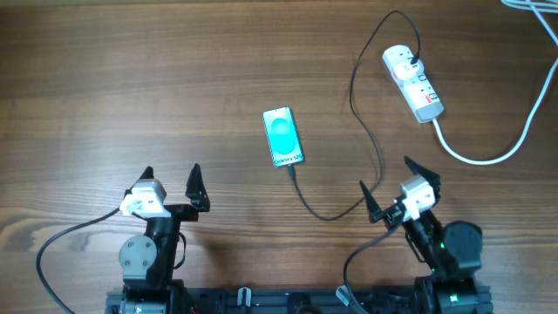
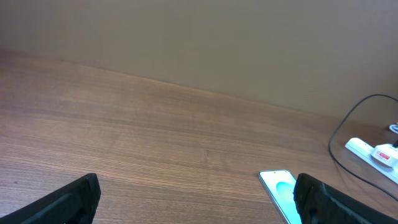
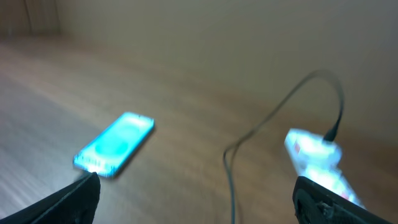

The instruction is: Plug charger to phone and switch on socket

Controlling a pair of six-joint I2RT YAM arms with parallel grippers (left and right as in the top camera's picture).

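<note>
Left tool (image 1: 171, 174) and right tool (image 1: 385, 174) both spread, empty. We'd pinch the charger (image 1: 352, 92) just behind its plug, at the phone's (image 1: 282, 137) near end, and push straight.

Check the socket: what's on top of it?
The charger is plugged into the socket near its far end. Red switches show along the top, but they are too small to read on or off. The contacts under the plug are covered.
</note>
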